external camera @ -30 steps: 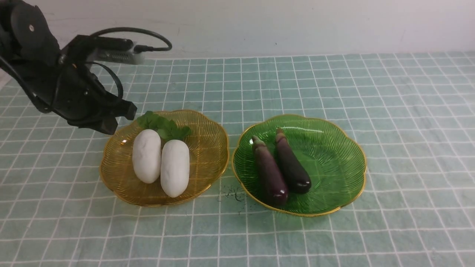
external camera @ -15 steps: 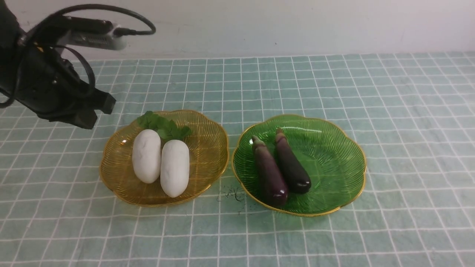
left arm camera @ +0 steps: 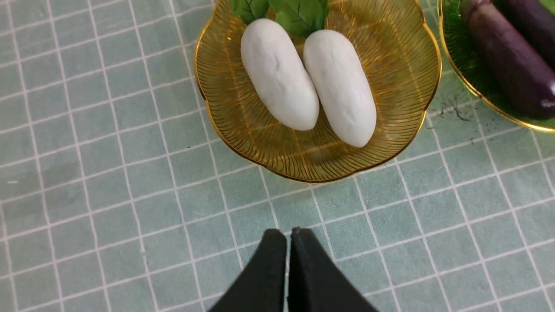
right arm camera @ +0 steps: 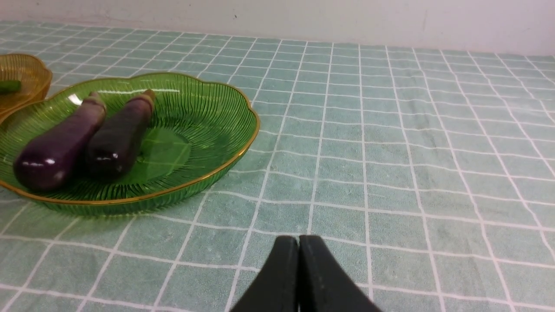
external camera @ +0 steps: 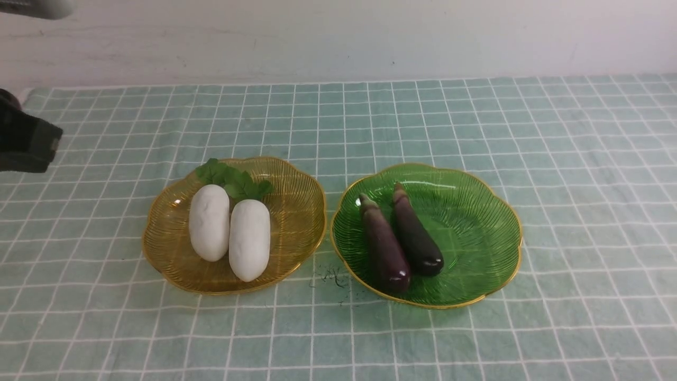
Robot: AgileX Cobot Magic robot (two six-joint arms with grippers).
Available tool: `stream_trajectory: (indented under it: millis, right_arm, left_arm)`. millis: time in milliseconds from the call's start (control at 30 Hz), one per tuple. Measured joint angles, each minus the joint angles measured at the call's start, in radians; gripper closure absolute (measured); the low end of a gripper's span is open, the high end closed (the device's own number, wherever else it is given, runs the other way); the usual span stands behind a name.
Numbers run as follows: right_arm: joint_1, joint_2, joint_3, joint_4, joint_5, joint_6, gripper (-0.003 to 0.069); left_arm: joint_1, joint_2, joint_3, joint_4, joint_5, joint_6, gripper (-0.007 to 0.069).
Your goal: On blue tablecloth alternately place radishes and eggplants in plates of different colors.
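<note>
Front view: left gripper (left arm camera: 288, 236) is seen at the left edge, closed, empty. 2 radishes (external camera: 228, 230) are laid side by side in the amber plate (external camera: 296, 211); 2 eggplants (external camera: 399, 238) in the green plate (external camera: 476, 222), on the blue tablecloth (external camera: 582, 185). Right gripper (right arm camera: 298, 245) is closed, empty.

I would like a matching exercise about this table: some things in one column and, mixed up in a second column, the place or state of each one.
Things:
1. radishes
2. eggplants
3. left gripper
4. dark scribble mark

Places or states:
A. shut and empty
B. in the green plate
C. on the blue tablecloth, between the plates
D. in the amber-yellow plate

Pairs: 1-D, 2-B, 3-A, 4-C
</note>
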Motion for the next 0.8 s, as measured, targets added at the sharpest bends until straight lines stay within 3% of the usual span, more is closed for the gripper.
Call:
stream_trajectory:
  millis: [167,367,400,567,700,800]
  right_arm:
    - [0.0,0.0,0.0,0.0,0.001,0.0,0.0673]
    - [0.0,0.0,0.0,0.0,0.001,0.0,0.0673]
    - [0.0,0.0,0.0,0.0,0.001,0.003,0.0673]
    - [0.0,0.0,0.0,0.0,0.002,0.016,0.0673]
    - [0.0,0.0,0.0,0.0,0.002,0.018,0.0673]
    - [0.0,0.0,0.0,0.0,0.002,0.018,0.0673]
  left_arm:
    - [0.0,-0.15,0.079,-0.002,0.001,-0.001,0.0632]
    - [0.0,-0.476,0.319,-0.042,-0.045,-0.032,0.0632]
    - [0.0,-0.539,0.373,-0.059,-0.101,-0.039,0.0632]
    - [0.0,-0.832,0.705,-0.176,-0.666,-0.091,0.0632]
    - [0.0,-0.912,0.84,-0.21,-0.908,-0.096,0.0632]
    - [0.0,-0.937,0.906,-0.218,-0.991,-0.096,0.0632]
